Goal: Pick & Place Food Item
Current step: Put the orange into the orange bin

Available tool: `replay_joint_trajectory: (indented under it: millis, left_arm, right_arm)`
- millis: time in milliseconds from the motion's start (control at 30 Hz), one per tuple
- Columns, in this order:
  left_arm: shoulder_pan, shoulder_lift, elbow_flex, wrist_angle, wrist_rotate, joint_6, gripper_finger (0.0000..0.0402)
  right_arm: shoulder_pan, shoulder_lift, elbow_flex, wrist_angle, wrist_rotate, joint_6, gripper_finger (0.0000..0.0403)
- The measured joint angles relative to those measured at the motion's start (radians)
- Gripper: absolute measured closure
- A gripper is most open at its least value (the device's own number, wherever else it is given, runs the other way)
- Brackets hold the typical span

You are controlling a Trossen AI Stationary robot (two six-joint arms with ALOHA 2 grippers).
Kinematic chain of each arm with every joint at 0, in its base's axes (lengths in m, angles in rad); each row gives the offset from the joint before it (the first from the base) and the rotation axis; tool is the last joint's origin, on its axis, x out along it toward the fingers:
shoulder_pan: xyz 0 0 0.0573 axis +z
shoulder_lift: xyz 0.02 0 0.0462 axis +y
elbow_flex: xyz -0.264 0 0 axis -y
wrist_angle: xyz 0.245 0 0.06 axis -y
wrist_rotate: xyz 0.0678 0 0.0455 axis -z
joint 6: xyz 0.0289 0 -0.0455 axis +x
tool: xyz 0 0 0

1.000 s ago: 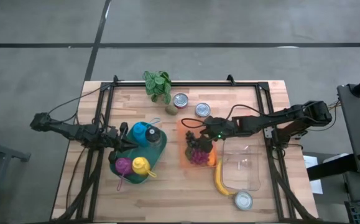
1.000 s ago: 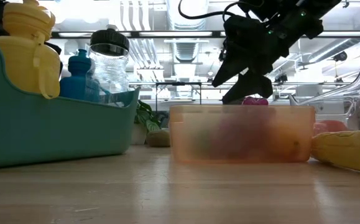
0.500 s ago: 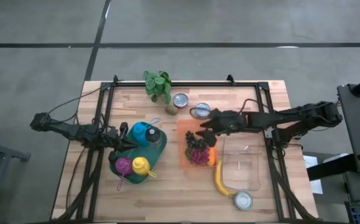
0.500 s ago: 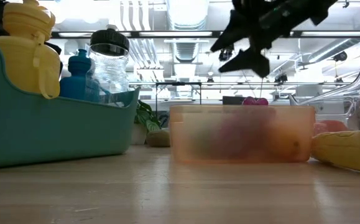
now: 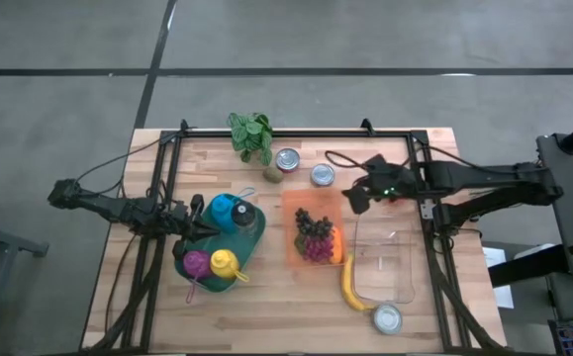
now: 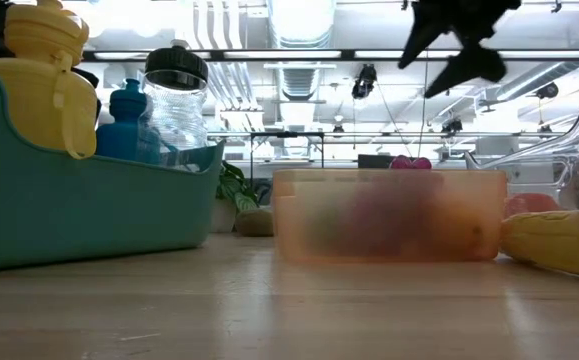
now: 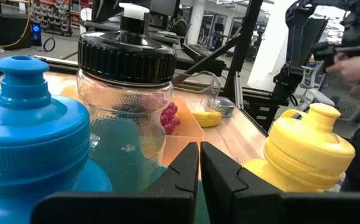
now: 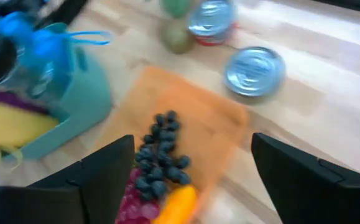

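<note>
Grapes (image 5: 311, 224), a dark bunch, lie inside the orange container (image 5: 293, 203) near the middle of the wooden table (image 5: 266, 307). Beside the dark bunch in the same container sit a reddish-purple bunch (image 5: 316, 247) and an orange piece of food (image 5: 336, 247) along the container's far-right edge.

From above, the right gripper (image 5: 353, 199) hangs just off the container's upper right corner, apart from the grapes and holding nothing, its two fingers spread wide. In the right wrist view the dark fingers (image 8: 108, 177) stand far apart, with the dark grapes (image 8: 158, 165) and the orange container (image 8: 198, 124) showing between them, well below. In the table-level view this gripper (image 6: 457, 45) is high above the container's rim (image 6: 389, 176), to the right of its centre.

The left gripper (image 5: 193, 225) rests at the teal bin (image 5: 251, 252), which stands left of the orange container; its fingers are pressed together. The left wrist view shows those closed fingers (image 7: 180, 174) among a blue bottle (image 7: 30, 137), a clear jar with a black lid (image 7: 127, 93) and a yellow bottle (image 7: 307, 152).

Behind the orange container stand two tin cans (image 5: 287, 159), side by side, and a small green plant (image 5: 252, 135) behind and to the left. Right of the container is a clear plastic tub (image 5: 385, 262); a banana (image 5: 348, 284) lies between the two, and another can (image 5: 387, 318) sits just in front of the tub.
</note>
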Motion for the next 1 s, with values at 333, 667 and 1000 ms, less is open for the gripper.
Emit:
replay_joint_trajectory:
  millis: [333,667,1000]
  left_arm:
    - [0.0,0.0,0.0,0.0,0.0,0.0,0.038]
    - [0.0,0.0,0.0,0.0,0.0,0.0,0.038]
    - [0.0,0.0,0.0,0.0,0.0,0.0,0.038]
  right_arm:
    - [-0.013,-0.007,0.095,-0.421,0.137,0.342,0.0055]
    - [-0.056,-0.029,-0.031,-0.511,0.139,0.748,0.0055]
    - [-0.072,-0.029,-0.197,-0.504,0.124,1.075,0.0055]
